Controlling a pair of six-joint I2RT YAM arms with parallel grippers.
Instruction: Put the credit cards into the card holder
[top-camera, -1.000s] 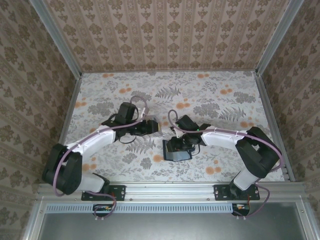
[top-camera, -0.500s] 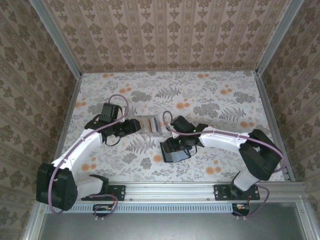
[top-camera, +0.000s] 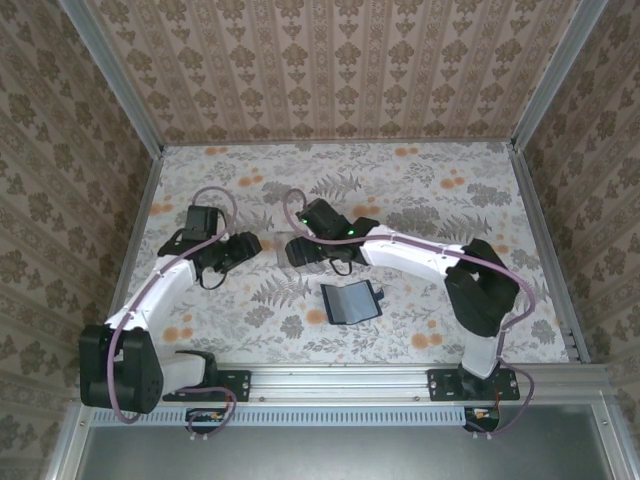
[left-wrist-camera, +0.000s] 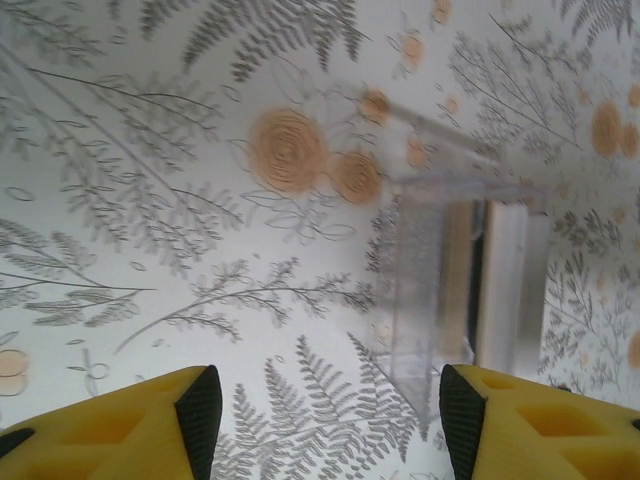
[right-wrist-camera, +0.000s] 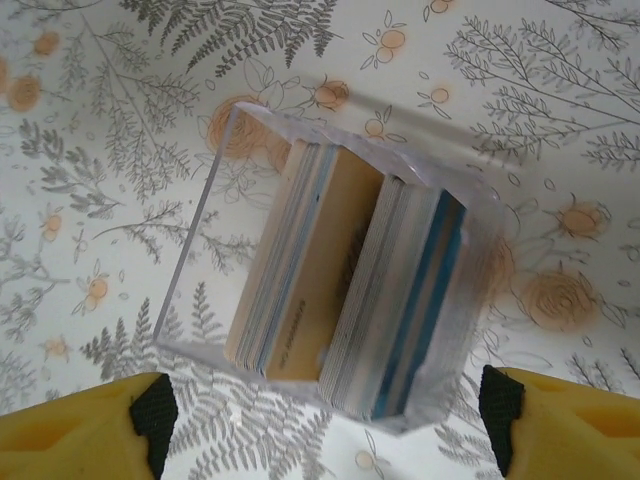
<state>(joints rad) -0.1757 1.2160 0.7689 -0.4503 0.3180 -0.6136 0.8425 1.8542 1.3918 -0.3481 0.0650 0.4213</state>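
**Right gripper (right-wrist-camera: 326, 418) swung over the clear slotted plastic rack (right-wrist-camera: 228, 240); left gripper (left-wrist-camera: 328, 420) backed off**

My right arm left the dark navy-blue folding card holder (top-camera: 350, 302). Fingers are spread wide either side of the rack, gripping nothing. The thin credit cards (right-wrist-camera: 400, 290) stand upright in it: one orange-tan, the rest grey-white with blue edges. The card holder lies open on the floral table (top-camera: 450, 190), nearer my bases, apart from the rack. Left fingers are apart and empty, with the rack just ahead.

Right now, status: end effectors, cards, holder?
Left end effector open, empty, near clear rack. Right end effector open over credit cards in it. Card holder lies apart.
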